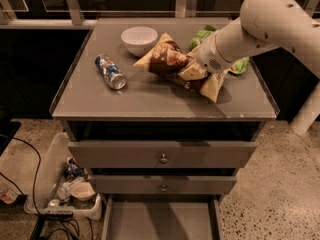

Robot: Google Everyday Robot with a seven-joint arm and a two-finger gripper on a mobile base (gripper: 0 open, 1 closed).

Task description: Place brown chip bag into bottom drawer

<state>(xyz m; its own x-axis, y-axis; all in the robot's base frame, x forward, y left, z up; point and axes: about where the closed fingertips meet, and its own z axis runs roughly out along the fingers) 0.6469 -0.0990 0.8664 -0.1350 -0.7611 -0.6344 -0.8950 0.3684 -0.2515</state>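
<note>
The brown chip bag (167, 59) is at the middle right of the cabinet top (150, 100), dark brown in the middle with pale tan ends. My gripper (194, 72) comes in from the right on a thick white arm and is shut on the bag's middle. The bag's right end (212, 86) hangs just over the surface and casts a shadow. The bottom drawer (160, 223) stands pulled open at the foot of the cabinet, its flat grey inside showing nothing in it.
A white bowl (139, 39) and a tipped blue can (111, 72) lie left of the bag. A green chip bag (202, 35) sits behind my arm. Two shut drawers with round knobs (163, 158) are above the open one. A bin of clutter (75, 190) stands on the floor at the left.
</note>
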